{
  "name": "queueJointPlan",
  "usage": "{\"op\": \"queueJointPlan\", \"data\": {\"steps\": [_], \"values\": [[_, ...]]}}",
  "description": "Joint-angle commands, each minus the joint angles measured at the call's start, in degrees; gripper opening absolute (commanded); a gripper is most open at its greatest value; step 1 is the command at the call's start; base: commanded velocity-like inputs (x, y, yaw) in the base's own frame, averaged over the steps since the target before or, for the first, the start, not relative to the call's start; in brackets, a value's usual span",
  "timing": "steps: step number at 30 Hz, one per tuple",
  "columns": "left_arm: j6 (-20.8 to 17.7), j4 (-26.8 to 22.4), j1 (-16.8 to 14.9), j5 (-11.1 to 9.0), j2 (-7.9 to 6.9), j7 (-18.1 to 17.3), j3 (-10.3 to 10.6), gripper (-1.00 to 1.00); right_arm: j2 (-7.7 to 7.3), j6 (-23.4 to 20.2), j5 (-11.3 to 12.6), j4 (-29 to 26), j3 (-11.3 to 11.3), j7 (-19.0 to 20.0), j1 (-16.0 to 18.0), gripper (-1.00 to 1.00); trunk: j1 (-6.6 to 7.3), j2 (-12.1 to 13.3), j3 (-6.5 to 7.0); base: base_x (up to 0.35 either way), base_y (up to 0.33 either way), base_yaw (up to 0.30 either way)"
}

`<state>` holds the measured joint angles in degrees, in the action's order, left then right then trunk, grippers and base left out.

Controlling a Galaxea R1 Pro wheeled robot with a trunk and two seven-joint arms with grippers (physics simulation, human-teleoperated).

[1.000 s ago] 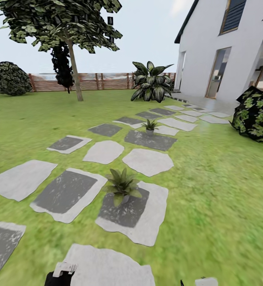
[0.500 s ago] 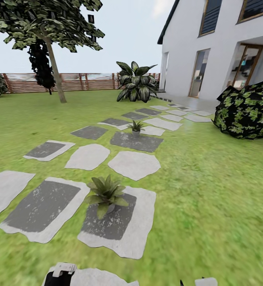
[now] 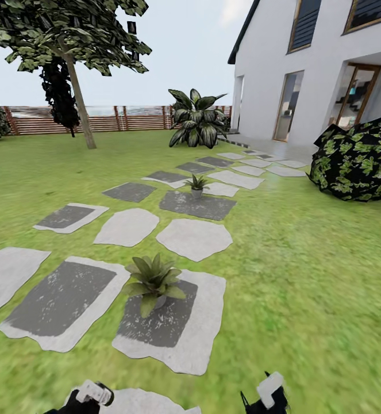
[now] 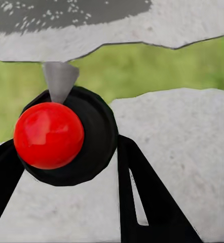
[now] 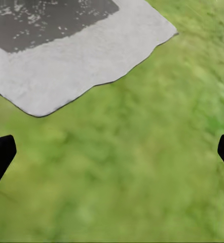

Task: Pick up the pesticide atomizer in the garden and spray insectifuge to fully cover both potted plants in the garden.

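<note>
Left hand (image 4: 66, 136) grips the pesticide atomizer (image 4: 51, 134); right hand (image 5: 112, 152) is spread, holding nothing, over lawn. Near potted plant (image 3: 153, 282) sits just ahead on a stepping stone (image 3: 201, 339), far one (image 3: 197, 185) well beyond. Aim nozzle squarely at the near rosette, then sweep.

House garden: lawn (image 3: 305, 276), fence (image 3: 115, 118).

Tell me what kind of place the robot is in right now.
It looks like a house's garden: a green lawn crossed by grey stepping stones, a brown slatted fence behind a tree, and a white house. Two small potted plants sit on the stones.
</note>
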<state>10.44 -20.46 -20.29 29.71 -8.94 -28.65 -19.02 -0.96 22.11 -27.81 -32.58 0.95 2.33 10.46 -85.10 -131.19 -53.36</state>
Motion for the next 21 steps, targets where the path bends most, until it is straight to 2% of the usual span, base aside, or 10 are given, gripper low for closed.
{"op": "queueJointPlan", "data": {"steps": [1, 4, 8, 9, 10, 12, 13, 18, 19, 21], "values": [[0.3, -0.3, -0.2, 2.2, -0.05, -1.3, -0.2, -1.0, 0.0, -0.1, -2.1, -0.7, 0.0, 3.6, 1.1, 1.0, 0.01, 0.0, -0.05, 0.0, 0.0, 0.0], [0.2, -1.8, -0.3, 6.7, -0.11, -2.3, 0.0, -1.0, 0.0, -3.3, -4.2, -1.7, 0.0, 13.1, 4.5, 1.0, 0.01, 0.0, -0.05, 0.0, 0.0, 0.0], [0.2, -3.8, -0.3, 11.2, -0.11, -5.3, 0.0, -1.0, 0.07, -10.0, -4.5, -1.9, -0.1, 21.2, 8.2, 1.0, 0.01, 0.0, -0.05, 0.0, 0.0, 0.0], [0.3, -4.9, -0.4, 12.9, -0.1, -7.5, 0.0, -1.0, 0.12, -12.1, -4.6, -1.9, -0.1, 24.7, 9.6, 1.0, 0.01, 0.0, -0.05, 0.0, 0.0, 0.0], [0.1, -8.0, -0.4, 17.9, -0.01, -14.2, 0.0, -1.0, 0.85, -14.0, -4.7, -2.0, -0.1, 34.0, 13.0, 1.0, 0.01, 0.0, -0.05, 0.0, 0.0, 0.0], [-0.1, -9.7, -0.4, 20.4, 0.23, -16.4, 0.0, -1.0, 1.6, -14.3, -4.9, -2.0, -0.2, 36.3, 14.2, 1.0, 0.01, 0.0, -0.05, 0.0, 0.0, 0.0], [-0.5, -12.1, -0.6, 25.8, 0.88, -20.2, 0.0, -1.0, 3.77, -14.4, -9.9, -2.0, -0.2, 37.8, 14.9, 1.0, 0.01, 0.0, -0.05, 0.0, 0.0, 0.0], [-0.7, -12.7, -1.6, 28.0, 1.4, -23.4, 1.7, -1.0, 6.65, -14.4, -16.2, -1.7, -0.2, 38.1, 15.1, 1.0, 0.01, 0.0, -0.05, 0.0, 0.0, 0.0], [-1.6, -12.7, -1.6, 28.7, 1.6, -23.8, 4.3, -1.0, 7.27, -14.4, -17.6, -1.7, -0.3, 38.2, 15.1, 1.0, 0.01, 0.0, -0.05, 0.0, 0.0, 0.0], [-3.1, -12.7, -1.7, 28.9, 1.68, -24.0, 6.3, -1.0, 7.73, -14.3, -18.2, -1.6, -0.3, 38.2, 15.1, 1.0, 0.01, 0.0, -0.05, 0.0, 0.0, 0.0]]}}
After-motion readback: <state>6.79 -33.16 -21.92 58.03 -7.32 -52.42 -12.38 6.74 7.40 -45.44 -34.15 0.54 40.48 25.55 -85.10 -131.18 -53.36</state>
